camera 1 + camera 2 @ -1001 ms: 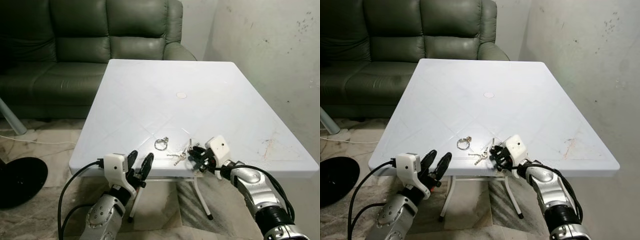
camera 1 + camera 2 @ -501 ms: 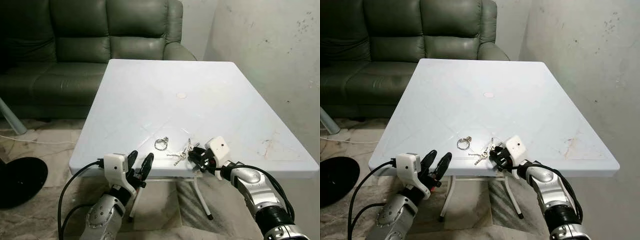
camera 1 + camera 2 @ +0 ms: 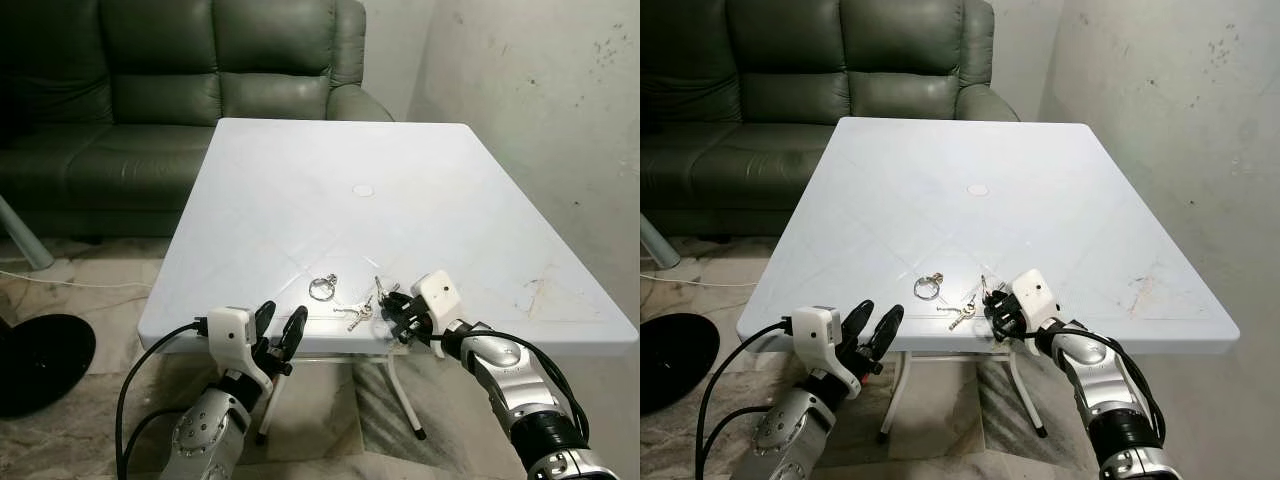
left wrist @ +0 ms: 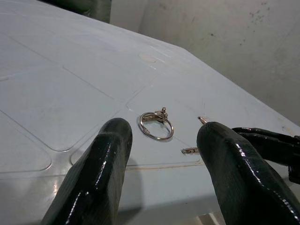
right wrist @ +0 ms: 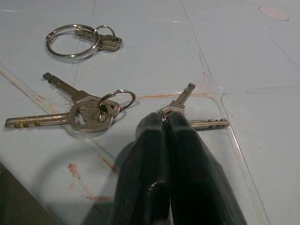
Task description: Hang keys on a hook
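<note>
Right end effector point(image 5: 164, 123): pinched closed on key point(image 5: 185, 101) at worktop point(image 3: 300, 190) near edge. Key bunch point(image 5: 79, 112) just beside. Left end effector point(image 4: 161, 140): open, farther, facing loose ring point(image 4: 156, 125).

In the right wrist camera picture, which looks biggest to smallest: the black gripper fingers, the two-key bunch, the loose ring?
1. Right gripper's fingers, nearest the camera, so enlarged.
2. Two-key bunch.
3. Loose ring, farther off, so its look may mislead.

- Both arms are silver metal with black joint rings
- White boxy wrist blocks, black cables looping off them
- Each gripper: two glossy black fingers point(image 4: 103, 173)
</note>
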Robot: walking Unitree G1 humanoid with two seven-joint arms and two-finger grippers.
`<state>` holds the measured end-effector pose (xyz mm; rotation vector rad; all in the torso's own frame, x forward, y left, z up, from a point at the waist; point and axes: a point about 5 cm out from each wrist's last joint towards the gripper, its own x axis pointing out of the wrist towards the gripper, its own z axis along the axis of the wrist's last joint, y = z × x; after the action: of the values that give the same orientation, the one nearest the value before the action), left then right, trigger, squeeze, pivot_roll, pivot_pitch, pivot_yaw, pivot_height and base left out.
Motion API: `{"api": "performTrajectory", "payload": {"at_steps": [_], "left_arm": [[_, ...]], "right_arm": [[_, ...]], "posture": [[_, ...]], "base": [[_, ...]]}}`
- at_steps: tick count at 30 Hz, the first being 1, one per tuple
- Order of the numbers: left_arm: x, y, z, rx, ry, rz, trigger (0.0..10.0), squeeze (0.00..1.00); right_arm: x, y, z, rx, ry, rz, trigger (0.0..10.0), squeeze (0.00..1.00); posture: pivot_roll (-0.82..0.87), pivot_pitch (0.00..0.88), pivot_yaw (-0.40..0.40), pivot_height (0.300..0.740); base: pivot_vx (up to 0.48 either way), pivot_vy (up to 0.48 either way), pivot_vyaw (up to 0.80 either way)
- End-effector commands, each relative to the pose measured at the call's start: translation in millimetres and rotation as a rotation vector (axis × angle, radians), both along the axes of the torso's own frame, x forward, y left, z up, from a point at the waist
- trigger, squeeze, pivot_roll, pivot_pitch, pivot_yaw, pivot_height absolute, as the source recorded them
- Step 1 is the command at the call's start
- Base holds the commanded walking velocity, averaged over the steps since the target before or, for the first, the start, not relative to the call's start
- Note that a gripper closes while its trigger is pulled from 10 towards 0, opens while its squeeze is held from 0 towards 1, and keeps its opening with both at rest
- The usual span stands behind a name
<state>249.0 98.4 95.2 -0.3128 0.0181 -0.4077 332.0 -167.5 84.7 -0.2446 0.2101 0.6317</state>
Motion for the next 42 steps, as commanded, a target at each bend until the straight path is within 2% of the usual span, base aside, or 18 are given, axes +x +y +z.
{"api": "performTrajectory", "payload": {"at_steps": [1, 2, 11, 14, 15, 18, 20, 23, 27, 29, 34, 40, 42], "left_arm": [[-0.9, -3.4, 4.6, -0.005, -0.013, -0.009, 10.0, 0.0], [-0.9, -3.5, 4.6, -0.005, -0.013, -0.009, 10.0, 0.0], [-0.9, -4.3, 4.1, -0.005, -0.011, -0.008, 10.0, 0.0], [-0.2, -4.3, 4.5, -0.005, -0.013, -0.005, 10.0, 0.0], [-0.2, -4.3, 4.5, -0.005, -0.013, -0.005, 10.0, 0.0], [2.3, -3.6, 5.3, -0.005, -0.017, 0.001, 10.0, 0.0], [2.8, -3.4, 5.5, -0.005, -0.017, 0.002, 10.0, 0.0], [6.9, -2.1, 6.5, -0.015, -0.02, 0.014, 10.0, 0.0], [9.4, -1.9, 7.3, -0.017, -0.021, 0.017, 10.0, 0.0], [14.6, -0.2, 9.3, -0.019, -0.028, 0.024, 10.0, 0.0], [25.6, 8.4, 12.5, -0.04, -0.027, 0.059, 10.0, 0.0], [42.1, 19.0, 19.2, -0.025, -0.045, 0.099, 10.0, 0.0], [47.8, 22.0, 22.4, -0.023, -0.054, 0.109, 10.0, 0.0]], "right_arm": [[2.3, -2.8, 2.8, -0.013, -0.011, -0.006, 0.5, 0.0], [2.2, -2.7, 2.6, -0.005, -0.007, -0.005, 0.0, 0.0], [6.6, -6.3, 8.8, 0.032, -0.043, -0.056, 0.0, 0.0], [11.6, -9.1, 16.4, 0.121, -0.053, -0.103, 0.0, 0.0], [11.6, -9.1, 16.4, 0.121, -0.053, -0.103, 0.0, 0.0], [16.5, -11.2, 31.5, 0.207, -0.129, -0.15, 0.0, 0.0], [17.1, -11.3, 34.2, 0.225, -0.142, -0.154, 0.0, 0.0], [19.9, -12.4, 48.5, 0.34, -0.213, -0.224, 0.0, 0.0], [20.0, -11.7, 53.0, 0.391, -0.234, -0.256, 0.0, 0.0], [17.3, -8.6, 57.3, 0.451, -0.264, -0.282, 0.0, 0.0], [12.3, -6.3, 62.2, 0.512, -0.301, -0.34, 0.0, 0.0], [9.1, -9.5, 71.8, 0.534, -0.374, -0.434, 0.0, 0.0], [7.7, -9.4, 74.6, 0.542, -0.387, -0.454, 3.7, 0.0]], "posture": [[0.1, 0.043, -0.06, 0.74], [0.1, 0.043, -0.06, 0.74], [0.1, 0.042, -0.06, 0.74], [0.1, 0.042, -0.06, 0.74], [0.1, 0.042, -0.06, 0.74], [0.1, 0.042, -0.06, 0.74], [0.1, 0.042, -0.06, 0.74], [0.1, 0.024, -0.059, 0.74], [0.09, 0.017, -0.055, 0.74], [0.09, 0.009, -0.053, 0.74], [0.07, 0.0, -0.041, 0.74], [0.07, 0.0, -0.036, 0.74], [0.07, 0.0, -0.034, 0.74]], "base": [[0.0, 0.0, 0.0], [0.0, 0.0, 0.0], [0.0, 0.0, 0.0], [0.0, 0.0, 0.0], [0.0, 0.0, 0.0], [0.0, 0.0, 0.0], [0.0, 0.0, 0.0], [0.0, 0.0, 0.0], [0.0, 0.0, 0.0], [0.0, 0.0, 0.0], [0.0, 0.0, 0.0], [0.0, 0.0, 0.0], [0.0, 0.0, 0.0]]}}
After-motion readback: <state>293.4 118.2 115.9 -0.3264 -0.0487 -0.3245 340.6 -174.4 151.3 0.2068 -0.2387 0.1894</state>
